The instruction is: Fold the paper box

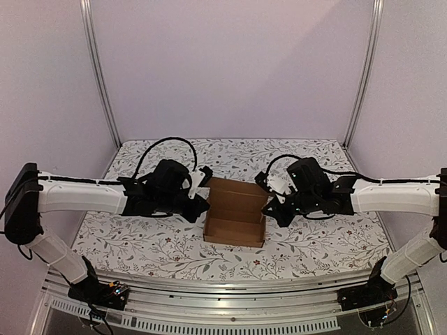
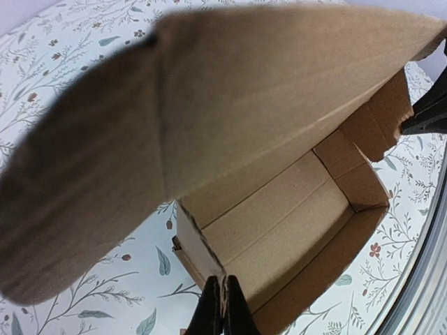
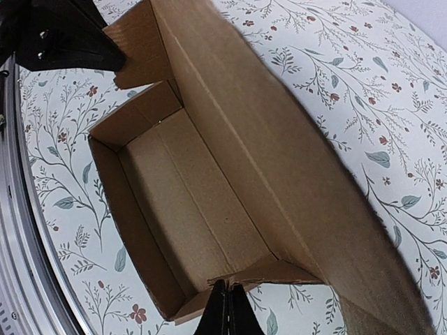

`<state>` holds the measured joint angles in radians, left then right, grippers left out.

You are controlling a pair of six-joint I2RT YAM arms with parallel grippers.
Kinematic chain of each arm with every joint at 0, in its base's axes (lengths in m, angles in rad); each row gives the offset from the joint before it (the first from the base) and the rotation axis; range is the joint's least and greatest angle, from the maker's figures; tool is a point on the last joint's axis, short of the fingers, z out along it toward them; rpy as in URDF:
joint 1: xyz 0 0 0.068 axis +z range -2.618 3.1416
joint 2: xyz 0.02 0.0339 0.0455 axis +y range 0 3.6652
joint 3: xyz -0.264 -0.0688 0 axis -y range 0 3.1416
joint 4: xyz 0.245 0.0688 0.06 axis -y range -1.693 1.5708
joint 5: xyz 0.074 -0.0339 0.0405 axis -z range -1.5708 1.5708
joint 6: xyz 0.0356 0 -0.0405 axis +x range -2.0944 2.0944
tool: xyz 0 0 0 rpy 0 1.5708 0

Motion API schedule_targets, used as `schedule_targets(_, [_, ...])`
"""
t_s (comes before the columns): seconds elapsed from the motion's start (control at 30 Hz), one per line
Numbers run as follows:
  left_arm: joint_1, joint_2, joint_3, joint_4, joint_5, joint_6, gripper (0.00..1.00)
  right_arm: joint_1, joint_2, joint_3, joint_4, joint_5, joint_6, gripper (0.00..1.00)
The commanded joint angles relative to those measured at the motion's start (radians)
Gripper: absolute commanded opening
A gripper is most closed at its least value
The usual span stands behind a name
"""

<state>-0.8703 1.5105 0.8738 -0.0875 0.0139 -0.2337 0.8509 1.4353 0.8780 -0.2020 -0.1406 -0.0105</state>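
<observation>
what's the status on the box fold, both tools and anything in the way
Left tool shut on the paper box, pinching its left side wall. Right tool shut on the right wall. Tray formed, lid flap up and open. Nothing in the way on the floral table.

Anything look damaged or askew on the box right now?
Nothing stands out. The paper box sits square on the table, tray formed, lid flap raised at the back, no visible tears. The left gripper and right gripper are shut on its side walls.

Left hand, right hand: both pinched closed.
</observation>
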Motion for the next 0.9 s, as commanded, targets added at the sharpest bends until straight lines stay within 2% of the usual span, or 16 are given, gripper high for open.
schedule_targets(0.0, [-0.058, 0.039, 0.043, 0.019, -0.011, -0.042, 0.0, 0.021, 0.023, 0.005, 0.023, 0.064, 0.058, 0.0])
schedule_targets(0.47, [-0.106, 0.018, -0.05, 0.024, -0.094, -0.121, 0.0, 0.044, 0.01, -0.05, 0.007, 0.136, 0.101, 0.0])
schedule_targets(0.87, [-0.116, 0.066, 0.061, -0.019, -0.112, -0.171, 0.0, 0.079, -0.036, -0.061, -0.054, 0.228, 0.091, 0.0])
